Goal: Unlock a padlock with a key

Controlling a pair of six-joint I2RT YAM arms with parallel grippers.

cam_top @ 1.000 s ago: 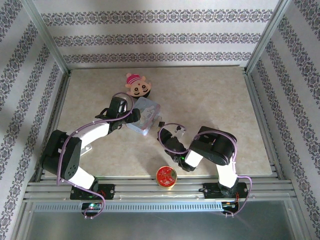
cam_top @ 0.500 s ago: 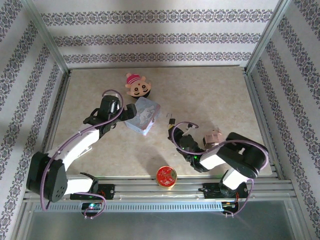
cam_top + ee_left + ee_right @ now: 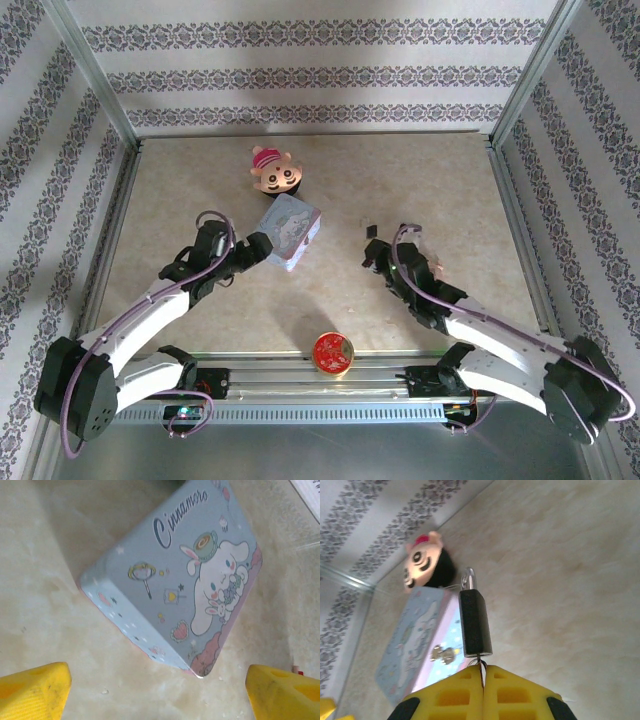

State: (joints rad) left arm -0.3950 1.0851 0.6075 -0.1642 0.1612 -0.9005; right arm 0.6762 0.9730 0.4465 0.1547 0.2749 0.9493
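The padlock [image 3: 475, 622] is a small black block with a silvery shackle [image 3: 468, 578] at its far end. It hangs off the tips of my right gripper [image 3: 483, 672], above the table. The thin key [image 3: 480, 664] runs from the padlock's near end into the pinched yellow fingers; my right gripper is shut on it. From above, the padlock [image 3: 371, 232] is a dark speck in front of my right gripper [image 3: 380, 250]. My left gripper [image 3: 159, 695] is open, its yellow fingers [image 3: 32, 690] spread just short of the tin's corner, holding nothing.
The pastel-blue cartoon tin [image 3: 288, 232] lies tilted at mid-table, left of the padlock. A doll's head [image 3: 277, 173] lies behind it. A red round tin [image 3: 333, 352] sits at the near edge between the arm bases. Metal rails frame the table.
My right arm has stretched out to the right, carrying the padlock right and slightly farther away. My left gripper has drawn back from over the tin to its near-left corner.
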